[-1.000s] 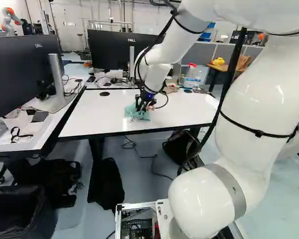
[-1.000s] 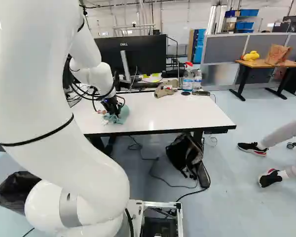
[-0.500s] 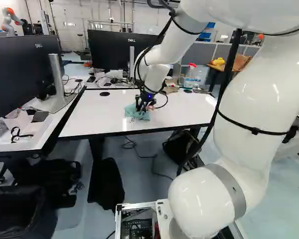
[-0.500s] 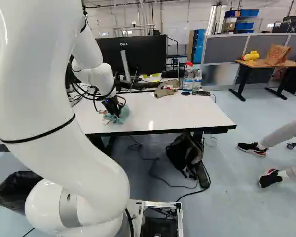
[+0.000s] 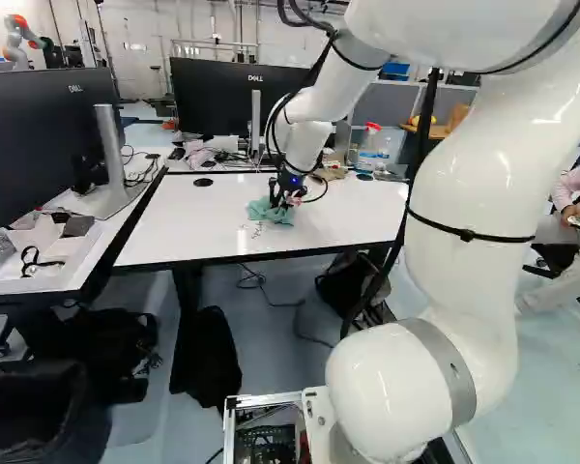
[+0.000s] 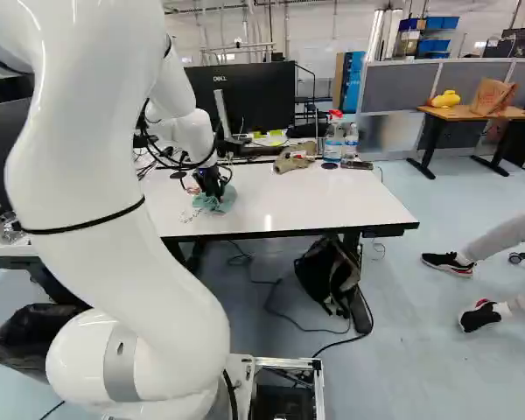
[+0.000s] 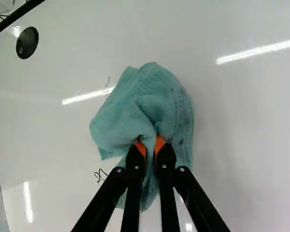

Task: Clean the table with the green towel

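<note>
On and around the white table (image 6: 306, 197), one green towel (image 7: 169, 104), two bottles (image 6: 333, 147), two round black spots (image 5: 203, 182) and two big black screens (image 5: 34, 145) can be counted. Farther back, one brown bag (image 6: 492, 96) is seen.

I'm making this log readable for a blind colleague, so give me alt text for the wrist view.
A black two-finger gripper with orange pads pinches a crumpled blue-green cloth towel on a glossy white tabletop. Thin dark scribbles show beside the towel.
</note>
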